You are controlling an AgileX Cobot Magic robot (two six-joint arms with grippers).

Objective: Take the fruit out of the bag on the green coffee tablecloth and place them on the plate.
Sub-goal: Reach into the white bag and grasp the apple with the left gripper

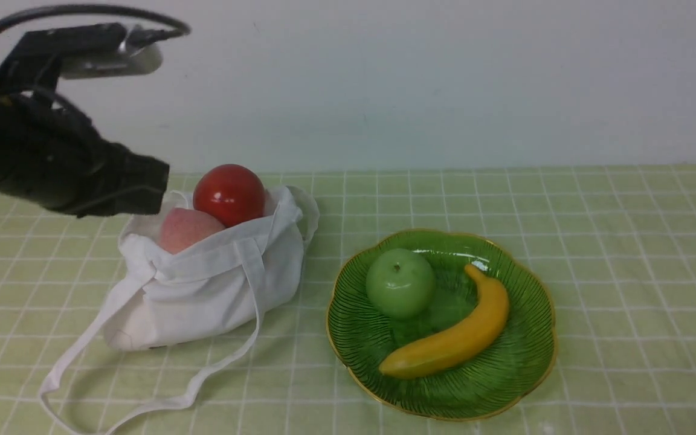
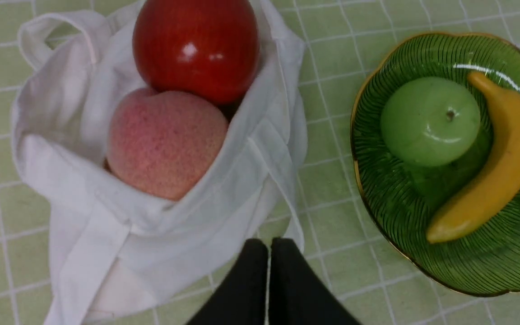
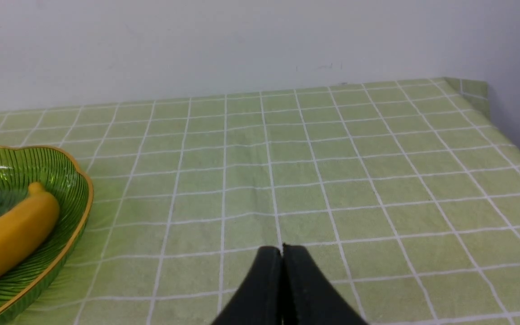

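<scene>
The white cloth bag (image 1: 215, 290) sits on the green checked tablecloth (image 1: 626, 254), its mouth open. In it lie a glossy red apple (image 1: 229, 194) and a pale pink peach (image 1: 186, 229); both show in the left wrist view, apple (image 2: 196, 47), peach (image 2: 166, 141), bag (image 2: 106, 234). The green glass plate (image 1: 523, 362) stands to the bag's right and holds a green apple (image 1: 400, 282) and a banana (image 1: 454, 338). My left gripper (image 2: 269, 246) is shut and empty, raised above the bag's left side. My right gripper (image 3: 281, 252) is shut and empty over bare cloth, right of the plate (image 3: 72, 180).
The bag's long strap handles (image 1: 142, 405) trail on the cloth toward the front left. A white wall (image 1: 444, 78) closes the back of the table. The table's far right corner (image 3: 472, 88) shows in the right wrist view.
</scene>
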